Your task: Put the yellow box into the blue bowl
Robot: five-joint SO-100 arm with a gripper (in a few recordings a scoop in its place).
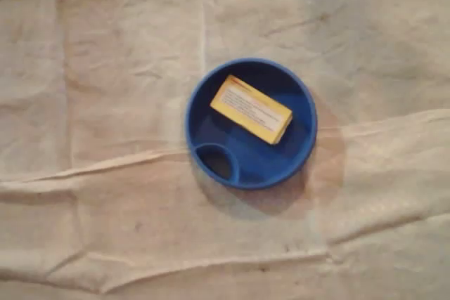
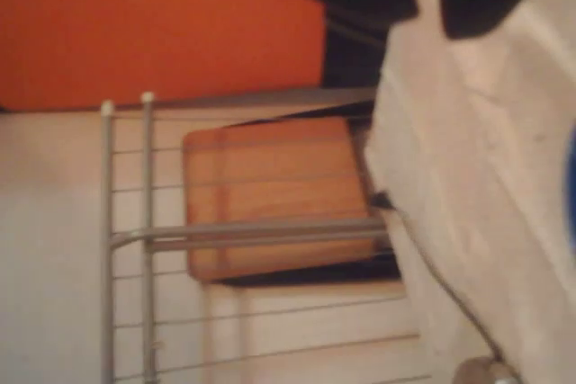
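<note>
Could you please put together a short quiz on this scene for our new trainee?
1. True or false: the yellow box lies inside the blue bowl.
2. Multiple choice: in the overhead view, the bowl's small round compartment sits at A) the lower left, B) the upper right, C) the centre.
3. Fill in: the bowl rests on a wrinkled cream ____.
Key: 1 true; 2 A; 3 cloth.

We see creased beige cloth (image 1: 105, 54) over the tabletop, an orange wall (image 2: 162, 24), and a wooden panel (image 2: 270, 177) behind grey metal rails (image 2: 261, 233).
</note>
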